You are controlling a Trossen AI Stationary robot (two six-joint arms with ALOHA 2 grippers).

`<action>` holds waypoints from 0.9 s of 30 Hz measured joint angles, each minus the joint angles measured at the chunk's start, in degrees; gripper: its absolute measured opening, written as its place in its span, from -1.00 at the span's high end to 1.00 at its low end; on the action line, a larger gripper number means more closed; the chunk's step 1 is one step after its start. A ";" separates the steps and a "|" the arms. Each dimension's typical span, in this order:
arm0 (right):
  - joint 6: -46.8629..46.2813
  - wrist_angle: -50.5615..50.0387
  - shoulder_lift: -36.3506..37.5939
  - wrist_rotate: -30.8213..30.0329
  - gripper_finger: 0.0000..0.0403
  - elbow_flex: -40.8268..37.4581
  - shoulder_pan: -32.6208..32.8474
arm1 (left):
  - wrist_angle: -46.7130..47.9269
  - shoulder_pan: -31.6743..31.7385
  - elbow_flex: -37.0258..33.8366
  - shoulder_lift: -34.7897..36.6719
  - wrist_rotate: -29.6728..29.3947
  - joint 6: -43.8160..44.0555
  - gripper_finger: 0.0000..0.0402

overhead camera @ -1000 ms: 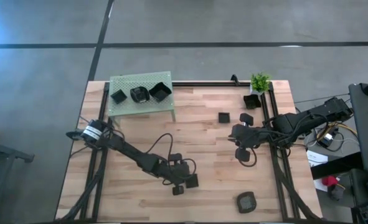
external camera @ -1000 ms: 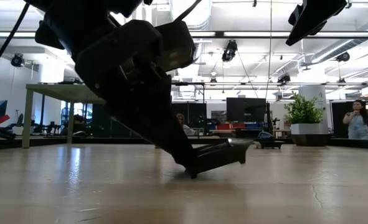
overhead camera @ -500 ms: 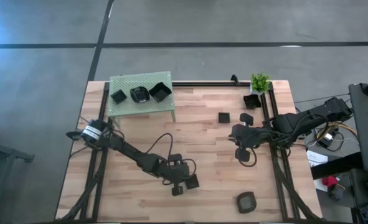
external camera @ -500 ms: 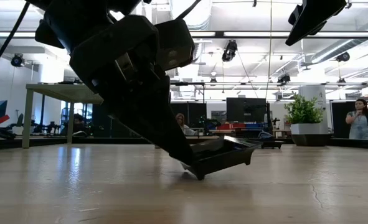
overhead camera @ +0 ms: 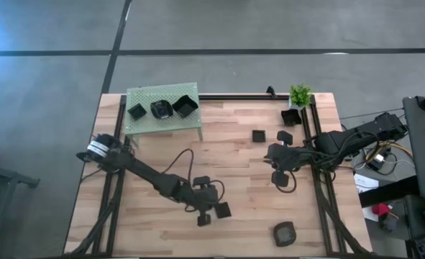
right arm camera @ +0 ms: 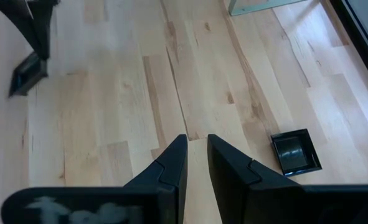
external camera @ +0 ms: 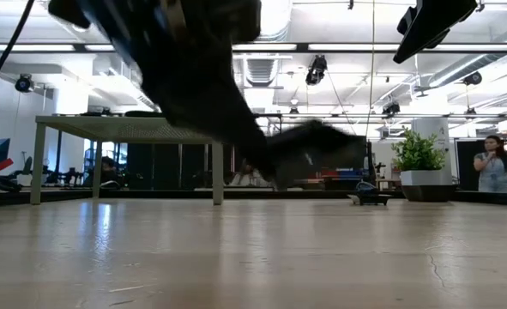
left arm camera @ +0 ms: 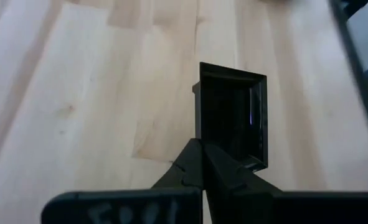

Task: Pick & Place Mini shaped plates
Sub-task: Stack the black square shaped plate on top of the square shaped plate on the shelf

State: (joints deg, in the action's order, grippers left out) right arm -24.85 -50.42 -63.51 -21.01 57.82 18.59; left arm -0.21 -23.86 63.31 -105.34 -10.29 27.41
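1. A square, glossy black mini plate is clamped by its rim in the left gripper, above the pale wood-plank table.
2. The right gripper is held slightly parted, empty.

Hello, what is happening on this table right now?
The left gripper is shut on a small square black plate and holds it clear of the wooden table. Three plates sit on the green platform. The right gripper waits above the table, holding nothing.
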 joint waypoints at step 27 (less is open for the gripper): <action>1.52 0.16 0.00 -0.05 0.71 0.00 0.02 | 50.34 -1.77 -1.07 38.34 -42.00 40.36 1.00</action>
State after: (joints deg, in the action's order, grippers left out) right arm -23.33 -50.26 -63.51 -21.06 57.82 18.61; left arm 50.13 -25.62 62.24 -66.99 -52.29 67.77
